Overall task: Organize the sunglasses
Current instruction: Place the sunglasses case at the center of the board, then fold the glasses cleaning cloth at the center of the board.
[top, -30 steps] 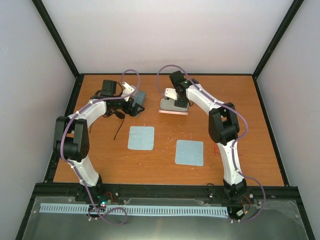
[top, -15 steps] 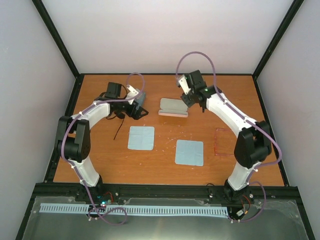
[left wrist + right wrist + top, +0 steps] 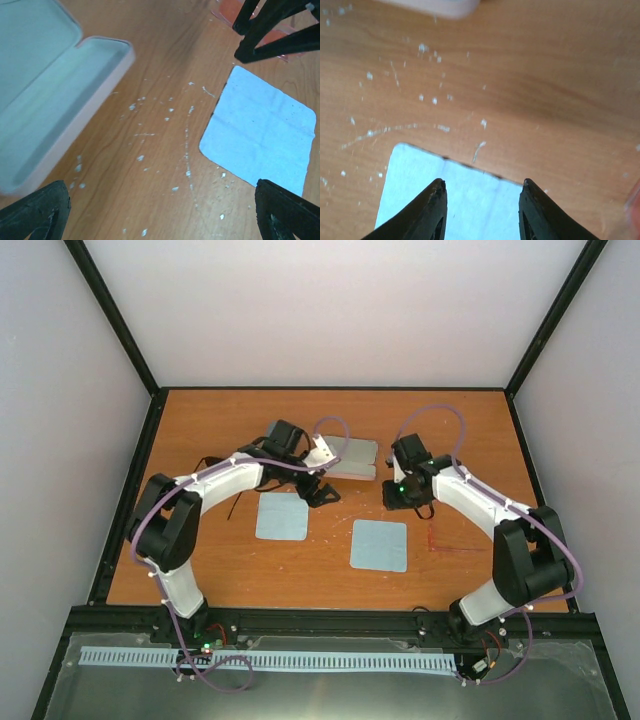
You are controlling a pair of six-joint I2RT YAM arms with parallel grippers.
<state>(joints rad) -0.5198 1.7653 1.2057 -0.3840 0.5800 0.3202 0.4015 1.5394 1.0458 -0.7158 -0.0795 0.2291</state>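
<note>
Pink-rimmed and lined in pale grey, the hard oblong case [image 3: 355, 457] lies at the back centre of the wooden table [image 3: 480, 440]. In the top view, the right gripper [image 3: 398, 498] was working right over this case a second ago. It has since pulled away to the near right. The left gripper [image 3: 322, 492] has swung in from the back left to the case's near edge. Neither pair is packed. The red sunglasses [image 3: 433, 538] show as thin red wire on the table, right of the right-hand cloth [image 3: 380, 545]. The black sunglasses [image 3: 234, 506] lie left of the other cloth [image 3: 282, 515], mostly hidden under the left arm, with one slim arm showing. The right gripper looks best placed for the red pair.

In the left wrist view, the case [image 3: 60, 90] lies open and empty, a smooth shallow tray with rounded corners. The cloth [image 3: 260, 130] is soft, square and light blue, and white specks dot the grainy wood. The left gripper [image 3: 165, 215] is spread as wide as it goes and holds nothing.

In the right wrist view, the right gripper [image 3: 482, 210] is partly open and empty, hanging over the far edge of the cloth [image 3: 450, 200]. The case's edge [image 3: 435, 6] is a blur at the top.
</note>
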